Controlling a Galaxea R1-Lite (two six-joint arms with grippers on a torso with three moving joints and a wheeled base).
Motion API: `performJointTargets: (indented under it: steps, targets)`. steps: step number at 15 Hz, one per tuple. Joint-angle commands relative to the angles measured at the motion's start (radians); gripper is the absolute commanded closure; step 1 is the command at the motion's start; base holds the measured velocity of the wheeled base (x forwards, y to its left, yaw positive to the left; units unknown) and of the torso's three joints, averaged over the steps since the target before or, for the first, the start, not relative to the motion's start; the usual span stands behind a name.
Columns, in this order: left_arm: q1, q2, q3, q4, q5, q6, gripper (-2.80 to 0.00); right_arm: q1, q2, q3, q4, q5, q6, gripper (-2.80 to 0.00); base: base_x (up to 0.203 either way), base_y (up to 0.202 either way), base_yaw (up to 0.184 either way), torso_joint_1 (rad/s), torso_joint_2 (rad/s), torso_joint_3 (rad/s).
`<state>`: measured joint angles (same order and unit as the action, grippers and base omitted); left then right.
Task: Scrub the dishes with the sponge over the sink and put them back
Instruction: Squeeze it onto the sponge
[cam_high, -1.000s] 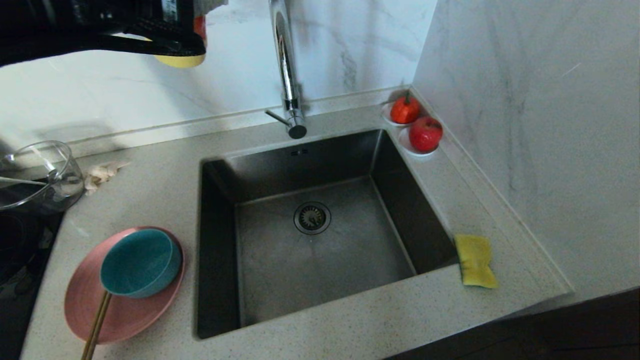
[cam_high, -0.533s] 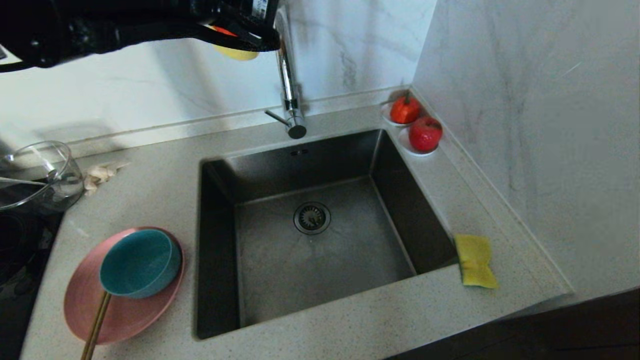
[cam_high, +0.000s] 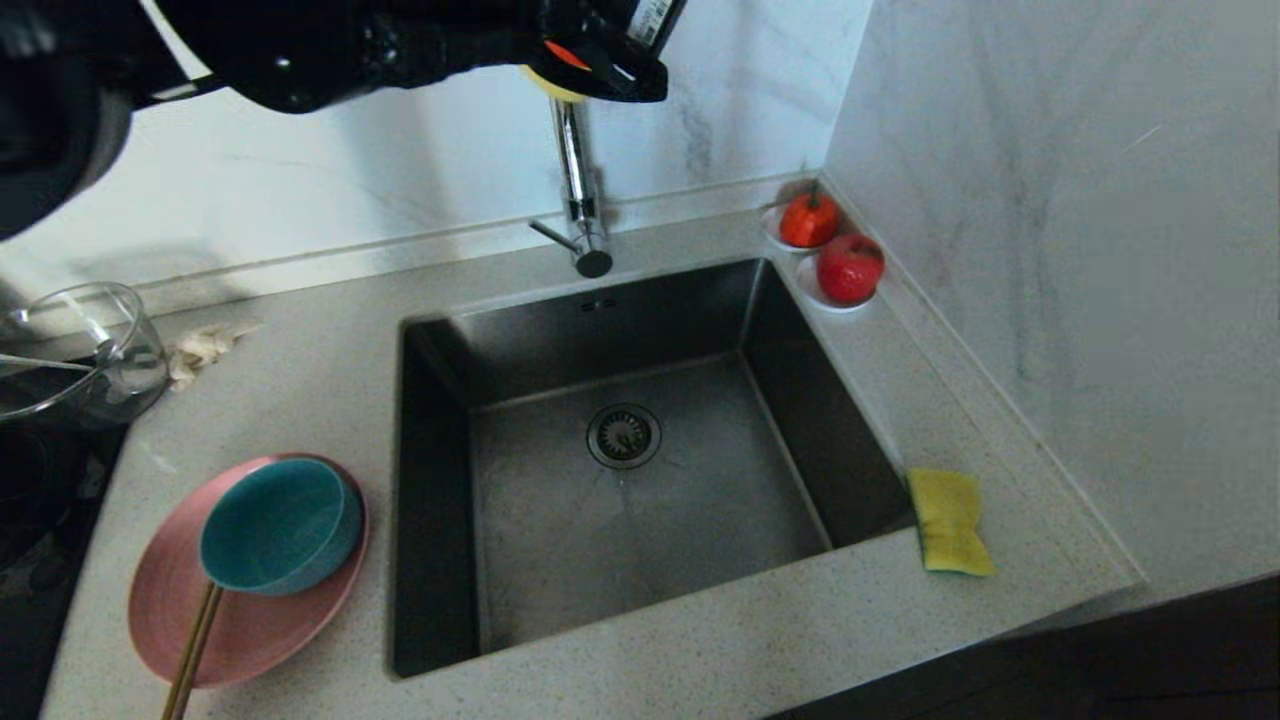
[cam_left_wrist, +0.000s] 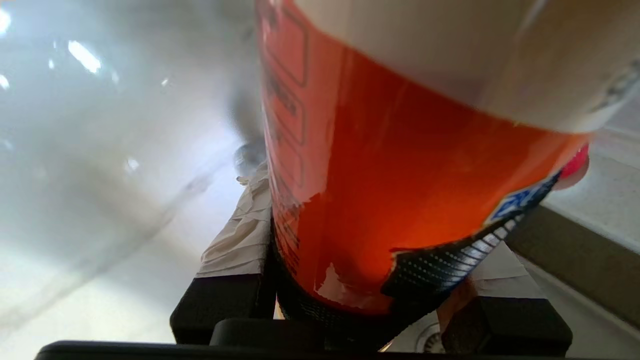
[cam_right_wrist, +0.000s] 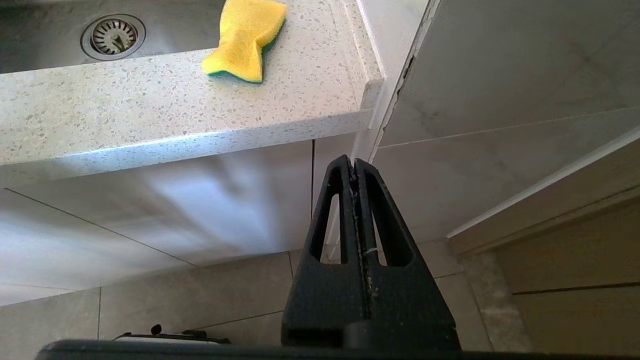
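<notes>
My left gripper (cam_high: 600, 75) hangs high at the back, just above the tap (cam_high: 578, 190), shut on a bottle (cam_left_wrist: 400, 150) with an orange label and a yellow base (cam_high: 548, 86). Its taped fingers (cam_left_wrist: 240, 235) press either side of the bottle. The yellow sponge (cam_high: 950, 522) lies on the counter at the right rim of the sink (cam_high: 560, 540), its green layer underneath (cam_right_wrist: 245, 40). Left of the sink, the teal bowl (cam_high: 280, 525) sits on the pink plate (cam_high: 250, 630), with the chopsticks (cam_high: 192, 650) across the plate's front edge. My right gripper (cam_right_wrist: 355, 162) is parked below the counter edge, shut and empty.
A clear glass bowl (cam_high: 80, 350) stands at the far left, with a pale crumpled scrap (cam_high: 200, 345) beside it. Two saucers with red fruit (cam_high: 830, 250) sit in the back right corner. A marble wall (cam_high: 1050, 250) closes off the right side. The drain strainer (cam_high: 624, 436) is in the basin floor.
My left arm has swung to the right along the back wall with the bottle, from just left of the tap to above it. Nothing on the counter has moved.
</notes>
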<state>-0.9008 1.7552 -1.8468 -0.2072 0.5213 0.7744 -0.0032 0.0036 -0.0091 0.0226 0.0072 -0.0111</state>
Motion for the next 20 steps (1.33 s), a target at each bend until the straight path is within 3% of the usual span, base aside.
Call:
performJointTargets:
  steps: [1, 9, 17, 20]
  targets:
    - [-0.009, 0.046, -0.012, 0.005, 0.003, 0.024, 0.00, -0.001, -0.001, 0.000, 0.000, 0.000, 0.000, 0.00, 0.000, 0.000, 0.000, 0.000, 0.00, 0.000]
    - [-0.054, 0.159, -0.009, 0.040, 0.006, 0.102, 0.00, -0.001, -0.001, 0.000, 0.000, 0.000, -0.001, 0.00, 0.000, 0.000, 0.000, 0.000, 0.00, 0.000]
    - [-0.086, 0.276, 0.012, 0.040, 0.043, 0.112, 0.00, 0.000, -0.001, 0.000, 0.000, 0.000, 0.000, 0.00, 0.000, 0.000, 0.000, 0.000, 0.00, 0.000]
    - [-0.088, 0.291, 0.086, 0.026, 0.065, 0.117, 0.00, -0.001, -0.001, 0.000, 0.000, 0.000, 0.000, 0.00, 0.000, 0.000, 0.000, 0.000, 0.00, 0.000]
